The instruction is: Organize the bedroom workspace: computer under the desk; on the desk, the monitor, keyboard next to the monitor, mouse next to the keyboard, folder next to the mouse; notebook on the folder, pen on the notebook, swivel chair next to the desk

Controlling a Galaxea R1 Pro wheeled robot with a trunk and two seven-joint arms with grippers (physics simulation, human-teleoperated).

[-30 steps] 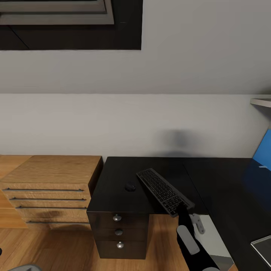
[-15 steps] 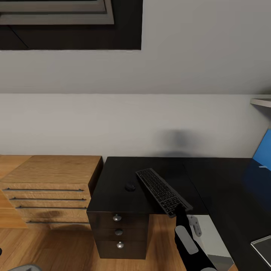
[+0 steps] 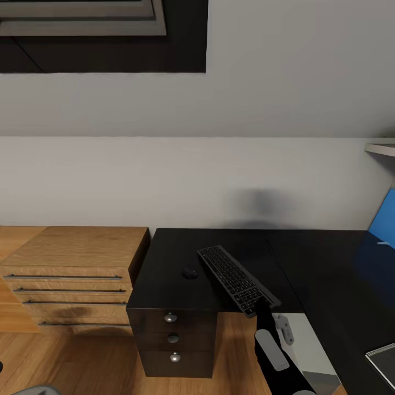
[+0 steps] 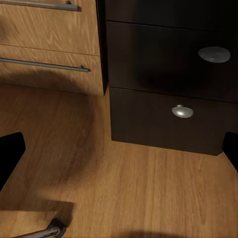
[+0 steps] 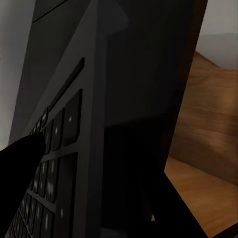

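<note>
Head view, keyboard: your keyboard (image 3: 237, 278) lies diagonally on the black surface (image 3: 170, 274), its near corner reaching the front edge
Head view, mouse: the mouse (image 3: 190, 272) sits on the surface just beside the keyboard's far end, apart from it
Head view, right end effector: you have your right end effector (image 3: 262, 305) at the keyboard's near corner, its dark arm rising from the lower edge; you cannot judge the finger opening from here
Head view, surroundings: three knobbed drawers (image 3: 173, 337) sit under the surface, a wooden dresser (image 3: 66, 274) stands beside it, a blue monitor (image 3: 384, 222) edge shows at far right, and a notebook (image 3: 383, 362) corner lies at lower right
Left wrist view: you see the wooden floor (image 4: 129, 188), the dark drawers with two metal knobs (image 4: 182, 111), and the dresser next to them; the left end effector's fingers (image 4: 10, 156) stand wide apart with nothing between them
Right wrist view: the keyboard (image 5: 64, 148) is very close, one dark finger (image 5: 20, 158) lying over its keys and another below its edge, so your end effector is closed on the keyboard
</note>
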